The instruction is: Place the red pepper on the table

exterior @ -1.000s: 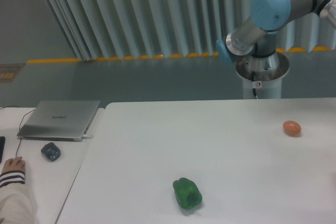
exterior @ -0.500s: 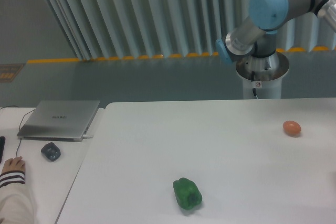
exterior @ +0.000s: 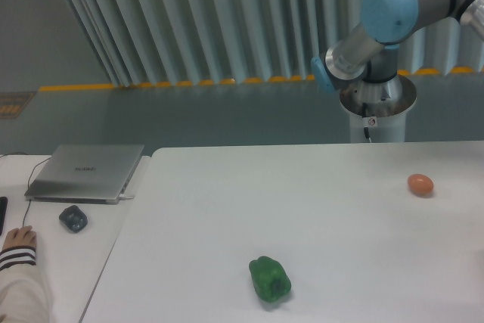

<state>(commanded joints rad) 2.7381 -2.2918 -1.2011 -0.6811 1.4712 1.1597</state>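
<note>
Only arm joints [exterior: 389, 11] above the table [exterior: 325, 217]; tool and red pepper both out of frame, tool's state unknowable.

A glossy green bell pepper [exterior: 270, 280] lies near the bottom of the view. Well apart from it, up and to the right, sits a small orange egg-shaped object [exterior: 420, 184]. Far left of the pepper, a closed silver laptop [exterior: 87, 172] rests on a narrower white desk [exterior: 57, 259], a small dark grey puck-like object [exterior: 73, 218] just below the laptop.
</note>
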